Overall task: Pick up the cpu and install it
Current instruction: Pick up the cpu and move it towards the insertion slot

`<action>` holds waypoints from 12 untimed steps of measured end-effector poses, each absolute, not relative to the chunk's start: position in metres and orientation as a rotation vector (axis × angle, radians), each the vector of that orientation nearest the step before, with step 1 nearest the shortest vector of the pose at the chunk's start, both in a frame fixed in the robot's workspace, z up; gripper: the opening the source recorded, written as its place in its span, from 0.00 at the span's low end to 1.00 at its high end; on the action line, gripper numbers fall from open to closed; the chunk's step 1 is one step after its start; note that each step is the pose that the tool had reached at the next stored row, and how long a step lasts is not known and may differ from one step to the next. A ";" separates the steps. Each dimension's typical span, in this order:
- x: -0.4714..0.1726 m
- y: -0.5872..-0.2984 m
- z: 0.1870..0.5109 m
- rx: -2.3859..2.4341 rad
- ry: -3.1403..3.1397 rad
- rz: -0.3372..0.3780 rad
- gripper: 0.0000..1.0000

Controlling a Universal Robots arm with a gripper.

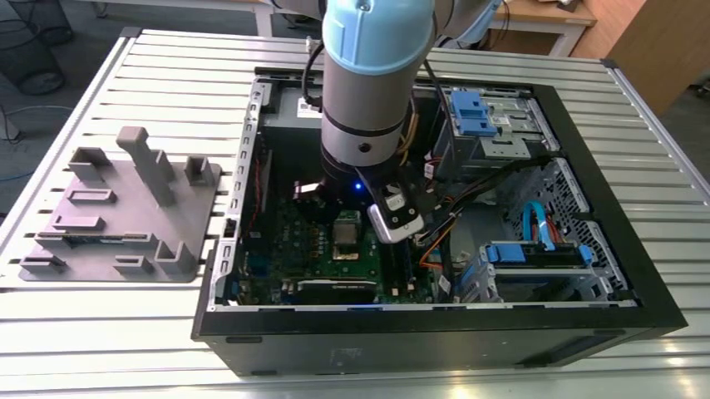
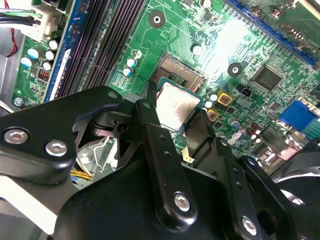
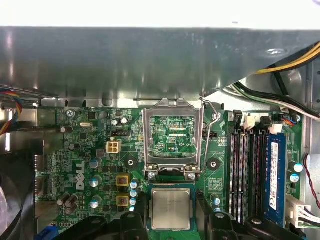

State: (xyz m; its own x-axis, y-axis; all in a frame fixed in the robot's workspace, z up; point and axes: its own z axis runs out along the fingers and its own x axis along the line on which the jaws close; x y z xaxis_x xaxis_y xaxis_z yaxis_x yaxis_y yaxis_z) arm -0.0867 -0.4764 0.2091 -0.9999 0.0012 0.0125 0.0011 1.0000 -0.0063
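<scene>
The place was a robotics lab or workshop. A silvery ribbed aluminium tabletop point(image 1: 145, 58) carried a black desktop computer case point(image 1: 444, 345) laid on its side with the panel off. In the first wrist view its green motherboard point(image 3: 90, 150) lay bare. Beside the case sat a grey plastic fixture plate with moulded holder blocks point(image 1: 122, 208). A grey robot arm with a pale blue joint cap point(image 1: 372, 50) reached into the case. Wooden desks point(image 1: 633, 33) stood behind, and a black wire-mesh basket point(image 1: 32, 50) stood on the floor.

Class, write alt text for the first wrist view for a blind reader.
The gripper grips the silvery square cpu between its black jaws, over a green motherboard. Next to it the socket's metal frame stands flipped open, memory slots alongside.
</scene>
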 end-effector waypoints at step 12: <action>-0.087 -0.476 0.224 -0.002 -3.129 0.010 0.47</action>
State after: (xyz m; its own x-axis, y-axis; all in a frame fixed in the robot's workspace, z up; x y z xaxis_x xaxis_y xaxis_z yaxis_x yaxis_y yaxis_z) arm -0.0867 -0.4764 0.2245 -0.9999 0.0012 0.0125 0.0012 1.0000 -0.0063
